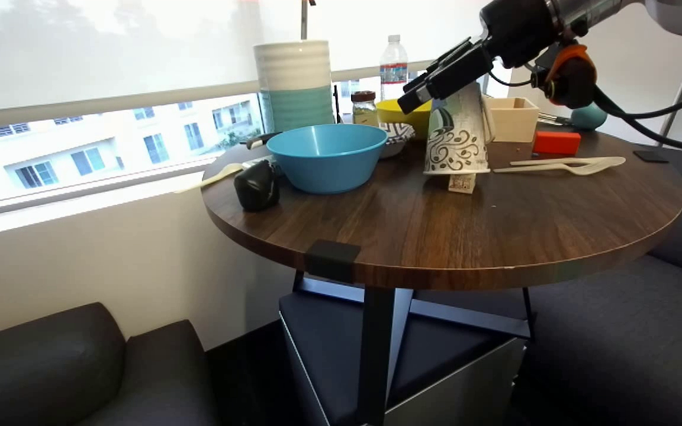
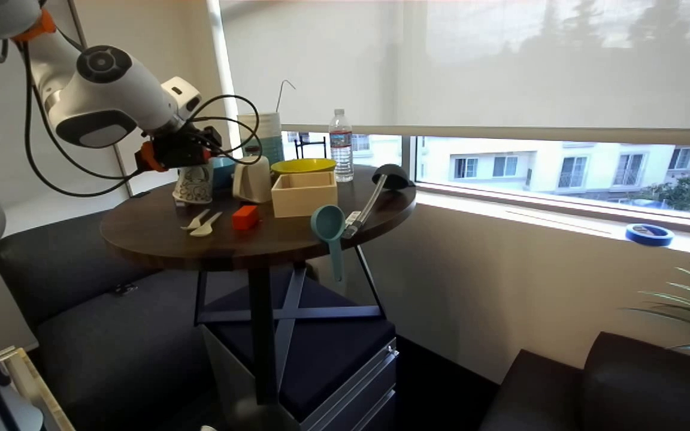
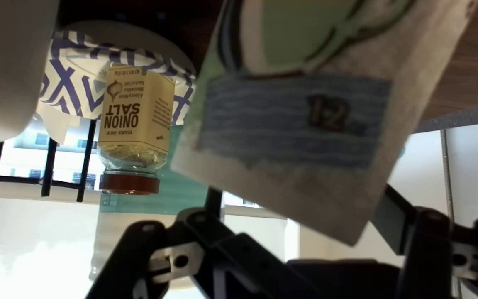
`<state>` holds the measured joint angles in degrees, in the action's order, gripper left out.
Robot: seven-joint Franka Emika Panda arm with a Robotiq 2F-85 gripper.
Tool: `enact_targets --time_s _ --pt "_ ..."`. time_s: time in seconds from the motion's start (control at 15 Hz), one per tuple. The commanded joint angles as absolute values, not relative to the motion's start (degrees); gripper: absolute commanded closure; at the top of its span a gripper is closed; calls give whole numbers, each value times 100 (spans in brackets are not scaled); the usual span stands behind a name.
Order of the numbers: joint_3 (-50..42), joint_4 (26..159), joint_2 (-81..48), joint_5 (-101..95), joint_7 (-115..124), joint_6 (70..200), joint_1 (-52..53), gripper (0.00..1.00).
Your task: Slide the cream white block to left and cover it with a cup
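End effector (image 3: 303, 207) grasping upturned cup (image 1: 456, 133) over cream white block (image 1: 462, 183)

In an exterior view, the round desk (image 1: 554, 225) shows open wood from block to near edge. The end effector's fingers (image 3: 396, 222) stand well apart, one on each side of the cup's narrow end. In that view a blue bowl (image 1: 329, 168) sits toward the left edge. The cup's wide rim faces down; pale cutlery (image 1: 598, 165) lies beside it, toward the right edge. The block sits on the desk, its top hidden by the rim; whether they touch is hard to tell.
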<state>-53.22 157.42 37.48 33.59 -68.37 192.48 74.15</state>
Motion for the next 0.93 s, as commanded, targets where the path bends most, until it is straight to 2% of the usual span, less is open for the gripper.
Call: enact_targets --time_s 0.0,0.27,0.47,0.6,0.67,0.87 --pt "-4796 15743 3428 3535 -6851 18764 6830 12" --pt "-4226 15746 3287 3459 -6707 18138 6179 7" --pt "-3750 15746 3266 3381 -6634 17752 5701 9" --pt "-3377 15748 3259 3314 -6552 17533 5316 7" --pt "-3198 15749 3262 3285 -6510 17473 5132 0" --pt "-2383 15751 3180 3175 -6029 17321 4291 0"
